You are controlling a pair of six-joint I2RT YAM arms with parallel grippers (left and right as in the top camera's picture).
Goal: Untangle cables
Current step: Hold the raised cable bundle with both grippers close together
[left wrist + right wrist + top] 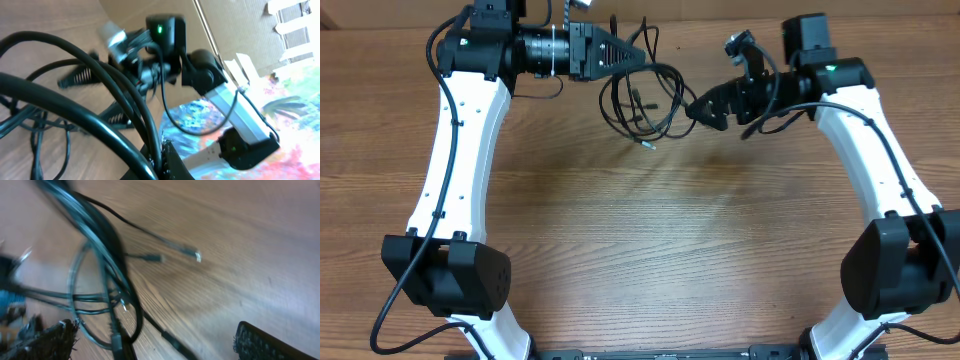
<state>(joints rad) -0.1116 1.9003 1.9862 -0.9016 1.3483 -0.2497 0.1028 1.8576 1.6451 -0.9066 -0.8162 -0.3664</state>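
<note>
The cables (642,98) hang as a loose black tangle of loops from my left gripper, above the wooden table at the back centre, with a small plug end (645,145) pointing forward. My left gripper (640,57) reaches in from the left and is shut on strands at the tangle's upper edge. In the left wrist view those strands (90,105) run into the pinched jaws of the left gripper (161,152). My right gripper (706,111) is open just right of the tangle. In the right wrist view the cables (102,255) and two plug ends (196,255) lie ahead of the open right gripper (155,347), with some strands running between its fingers (270,345).
The table's back edge is close behind the tangle. The right arm (200,70) shows in the left wrist view, beyond the cables. The wooden table (650,240) stretches forward towards both arm bases (450,280).
</note>
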